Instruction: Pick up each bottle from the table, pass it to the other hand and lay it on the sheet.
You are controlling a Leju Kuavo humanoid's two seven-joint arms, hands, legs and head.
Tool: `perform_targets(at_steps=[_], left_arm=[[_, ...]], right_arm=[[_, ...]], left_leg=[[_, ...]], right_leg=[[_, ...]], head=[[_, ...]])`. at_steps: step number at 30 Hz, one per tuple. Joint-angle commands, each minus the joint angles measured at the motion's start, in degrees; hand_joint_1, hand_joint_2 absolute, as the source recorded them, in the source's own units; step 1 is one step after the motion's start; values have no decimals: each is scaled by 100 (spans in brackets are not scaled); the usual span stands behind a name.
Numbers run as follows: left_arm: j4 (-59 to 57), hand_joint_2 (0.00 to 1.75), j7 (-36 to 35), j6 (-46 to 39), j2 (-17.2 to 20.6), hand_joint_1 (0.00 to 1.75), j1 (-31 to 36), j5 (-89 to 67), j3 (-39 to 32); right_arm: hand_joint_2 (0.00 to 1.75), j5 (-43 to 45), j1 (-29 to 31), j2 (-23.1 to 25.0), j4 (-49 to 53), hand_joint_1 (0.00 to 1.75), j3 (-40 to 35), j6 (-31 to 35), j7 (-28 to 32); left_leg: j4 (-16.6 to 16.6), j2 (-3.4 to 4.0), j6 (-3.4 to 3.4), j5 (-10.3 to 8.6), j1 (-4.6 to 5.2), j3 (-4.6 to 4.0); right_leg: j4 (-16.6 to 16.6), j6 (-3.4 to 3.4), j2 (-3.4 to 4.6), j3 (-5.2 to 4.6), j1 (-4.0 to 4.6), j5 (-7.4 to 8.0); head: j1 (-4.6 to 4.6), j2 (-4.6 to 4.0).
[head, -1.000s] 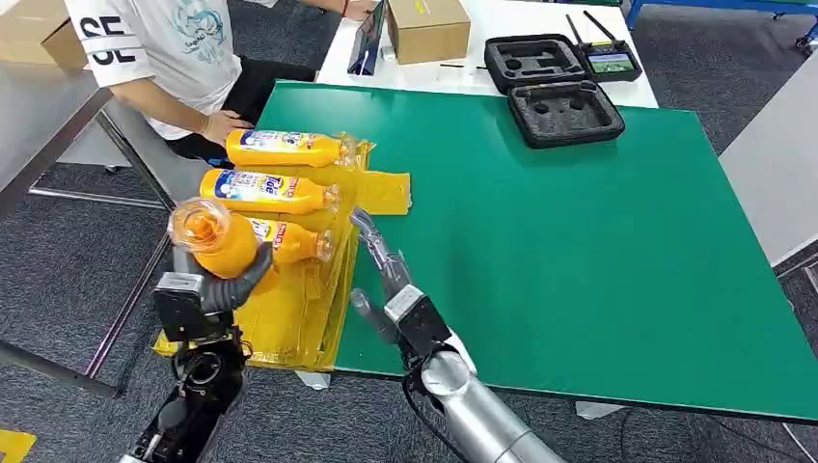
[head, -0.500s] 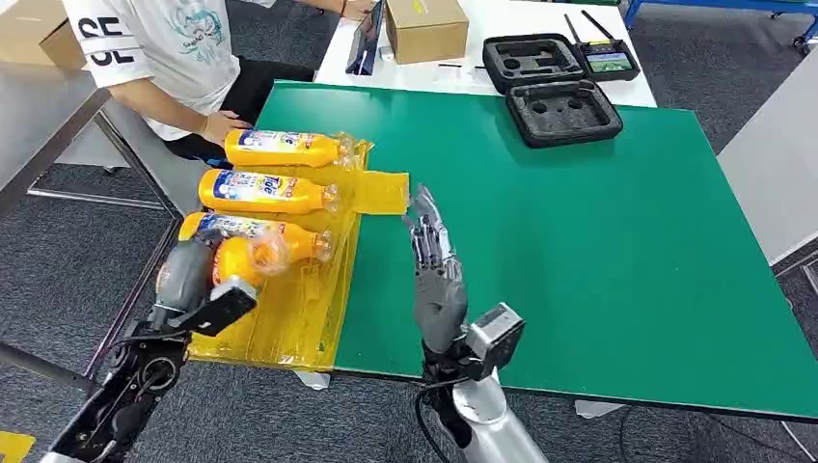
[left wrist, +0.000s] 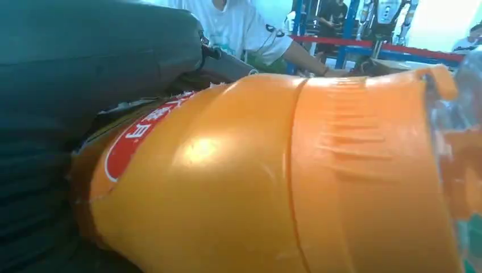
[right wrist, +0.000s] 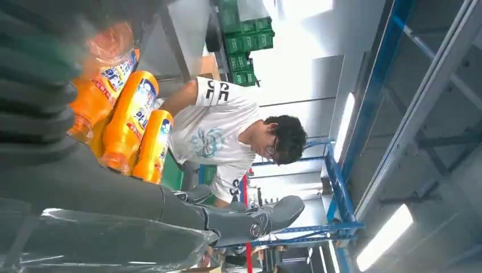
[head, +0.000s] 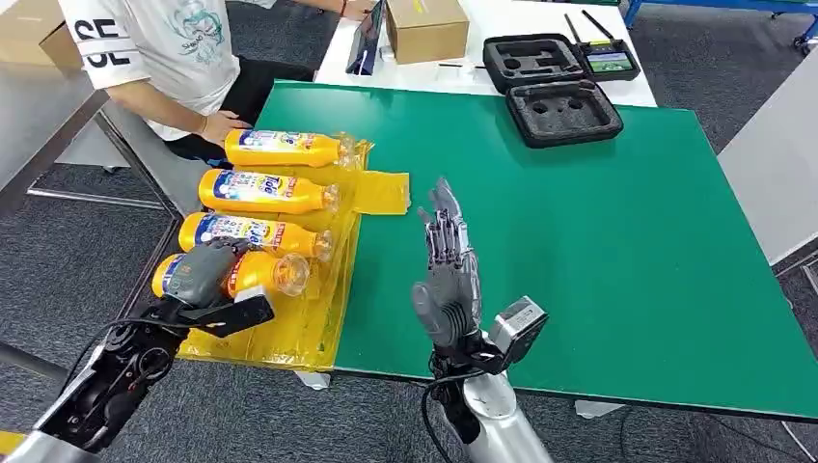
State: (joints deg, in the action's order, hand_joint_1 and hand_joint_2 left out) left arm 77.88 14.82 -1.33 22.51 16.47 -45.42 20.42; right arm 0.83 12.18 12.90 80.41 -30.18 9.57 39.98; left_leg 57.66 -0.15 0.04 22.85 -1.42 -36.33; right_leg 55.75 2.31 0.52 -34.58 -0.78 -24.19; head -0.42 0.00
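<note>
Several orange detergent bottles lie side by side on the yellow sheet [head: 378, 192] at the left edge of the green table [head: 598, 241]. The nearest bottle [head: 259, 274] lies on the sheet's near end, and my left hand [head: 203, 274] grips its body. In the left wrist view that bottle [left wrist: 256, 182] is pressed against the dark fingers [left wrist: 85, 74]. The other three bottles [head: 265, 190] lie farther back. My right hand [head: 449, 275] stands upright over the table beside the sheet, its fingers spread and holding nothing. The right wrist view shows the bottles [right wrist: 131, 119] beyond the fingers [right wrist: 227, 219].
A person in a white shirt [head: 164, 48] sits at the table's far left corner, one hand [head: 227, 123] near the farthest bottle. An open black foam case [head: 564, 111] and a cardboard box [head: 424, 27] stand at the back. Grey tables flank both sides.
My left hand has brought the bottle down from a raised, upright pose and laid it on the sheet. My right hand has drawn back to the right and turned its fingers upward.
</note>
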Motion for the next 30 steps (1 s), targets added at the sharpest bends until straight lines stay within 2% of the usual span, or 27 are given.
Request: perform_targets(at_steps=[1,4,7,8,9,10,11,14,15,16,18,21,25,28,30], left_arm=[[-1029,175,234,846,16,175,1001,34,737],[-1272,175,297,1197,31,175,1431,-16,941],[-1272,175,297,1197,31,175,1431,-16,941],[-1272,175,297,1197,31,175,1431,-16,941],[-1330,175,314,1236,63,175,1484,-88,1035],[-1505,175,358,1384,91,175,1758,-218,1295],[-1615,175,377,1534,89,175,1953,-315,1440],[-2559,175,519,1884,-224,175,2778,-470,1922],[-2742,175,542,1875,-310,175,2898,-488,1990],[-3190,175,571,1886,-466,175,3137,-581,2214],[-3565,175,610,1866,-548,175,3357,-619,2413],[-3994,175,704,1889,-620,175,3537,-568,2602],[-4315,175,753,1731,-693,175,3473,-525,2851],[-4437,175,786,1656,-730,175,3402,-475,2932],[-4476,175,787,1620,-731,175,3372,-430,2937]], right_arm=[[175,47,36,-1,-286,0,268,-182,2],[175,93,17,27,-329,0,307,-291,2],[175,93,17,27,-329,0,307,-291,2],[175,93,17,27,-329,0,307,-291,2],[175,94,18,35,-352,0,304,-326,2],[175,3,8,33,-366,0,283,-304,2],[175,4,4,39,-407,0,283,-340,2],[175,-29,-13,13,-439,0,220,-313,2],[175,-34,11,15,-465,0,209,-297,2],[175,-2,61,25,-544,0,217,-332,2],[175,6,105,18,-596,0,210,-329,2],[175,0,118,-15,-661,0,200,-358,2],[175,-70,258,-53,-822,0,133,-281,2],[175,-94,332,-85,-913,0,108,-210,2],[175,-87,319,-90,-912,0,126,-185,2]], left_leg=[[-4,-26,7,7,2,26],[-4,-30,8,4,1,23],[0,-27,11,11,1,36],[-3,-13,6,2,2,14],[-3,-16,10,11,3,35],[-4,-9,5,2,0,12],[-3,-21,7,6,2,24],[0,-31,6,1,-2,10],[4,-60,8,2,-3,18],[3,-54,7,-2,-4,12],[-2,-49,9,-2,2,22],[-1,-30,10,2,2,25],[-5,-13,7,2,3,22],[-8,-11,12,13,6,53],[-6,-10,8,3,4,28]], right_leg=[[-3,-7,-30,36,1,-16],[-3,-7,-34,34,2,-14],[-1,-9,-31,47,3,-20],[-2,-5,-17,20,0,-7],[-1,-9,-23,42,0,-17],[-3,-5,-13,18,1,-6],[-1,-8,-26,33,1,-14],[1,-6,-34,22,4,-11],[4,-9,-64,42,7,-22],[1,-7,-57,29,7,-16],[-1,-6,-53,38,1,-15],[-3,-5,-34,38,1,-11],[-5,-3,-17,30,-1,-6],[-7,-8,-18,60,-1,-17],[-6,-3,-12,34,-1,-6]], head=[[0,0],[-2,0],[0,0],[-2,0],[-2,0],[0,0],[-2,0],[-2,0],[-2,-2],[0,0],[0,0],[-2,0],[0,-2],[0,0],[-2,0]])
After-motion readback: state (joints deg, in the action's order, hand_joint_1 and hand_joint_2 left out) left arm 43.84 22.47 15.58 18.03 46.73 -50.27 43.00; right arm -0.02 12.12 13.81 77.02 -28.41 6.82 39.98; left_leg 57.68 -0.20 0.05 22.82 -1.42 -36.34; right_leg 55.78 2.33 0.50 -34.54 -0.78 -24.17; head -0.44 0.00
